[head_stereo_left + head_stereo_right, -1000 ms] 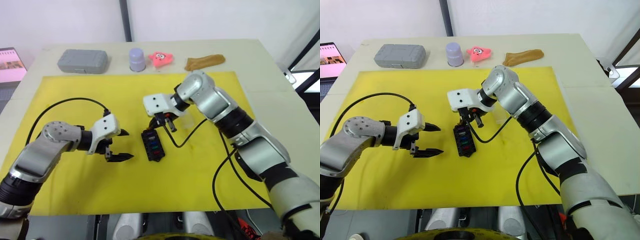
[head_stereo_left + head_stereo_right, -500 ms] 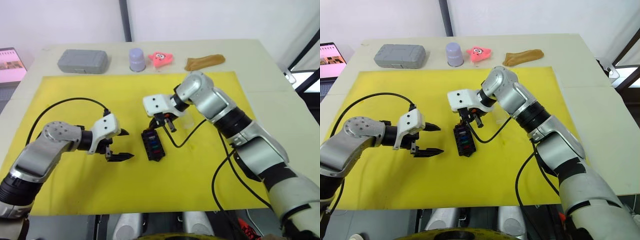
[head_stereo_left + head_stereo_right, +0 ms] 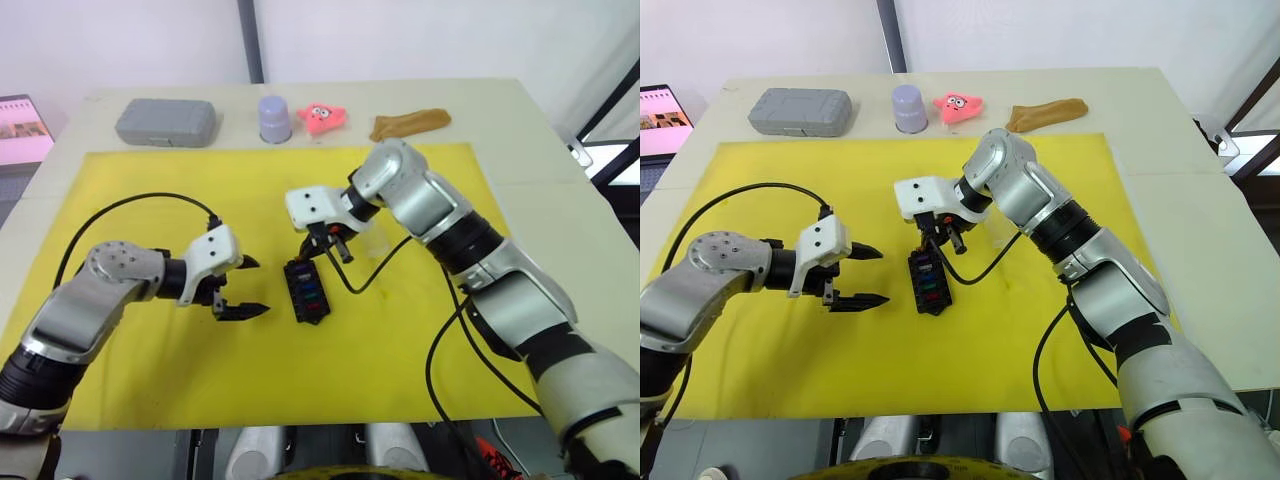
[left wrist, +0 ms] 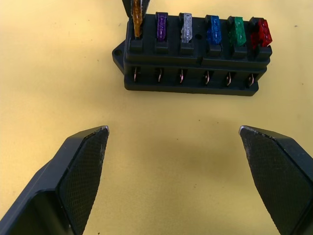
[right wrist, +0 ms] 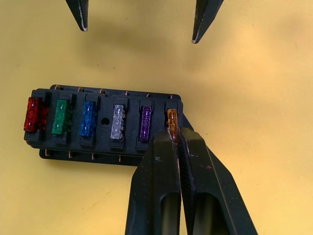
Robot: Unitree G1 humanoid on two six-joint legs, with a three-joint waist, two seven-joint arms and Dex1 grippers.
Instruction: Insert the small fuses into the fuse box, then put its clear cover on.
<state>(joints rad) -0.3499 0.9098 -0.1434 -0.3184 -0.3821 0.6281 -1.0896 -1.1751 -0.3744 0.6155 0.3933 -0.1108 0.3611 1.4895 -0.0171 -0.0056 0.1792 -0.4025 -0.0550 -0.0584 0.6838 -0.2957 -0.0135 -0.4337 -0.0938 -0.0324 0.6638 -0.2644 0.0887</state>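
Nothing much is shifting since the earlier pictures: both arms are staying where they were, and the small black rectangular plastic fuse box point(image 3: 304, 291) is lying in the same spot on the yellow mat point(image 3: 130, 190). At the mat's 9 o'clock side, the left gripper point(image 3: 243, 287) is hovering with its two black fingers spread wide, gripping nothing, its tips pointing toward the fuse box just beside it. In the left wrist view the fuse box point(image 4: 190, 58) is showing six tiny translucent fuses seated in one row: orange fuse point(image 4: 137, 18), purple point(image 4: 161, 26), clear-grey point(image 4: 187, 26), blue point(image 4: 213, 29), green point(image 4: 237, 30) and red point(image 4: 261, 32). At the box's 12 o'clock end, the right gripper point(image 3: 328, 245) is pinching the orange fuse point(image 5: 171, 120), fingers closed on it while it is sitting in the end slot. Along the table's 12 o'clock edge are lying a grey rounded plastic case point(image 3: 165, 122), a lilac cup point(image 3: 274, 119), a pink star-shaped toy point(image 3: 322, 116) and a brown cloth point(image 3: 410, 123).
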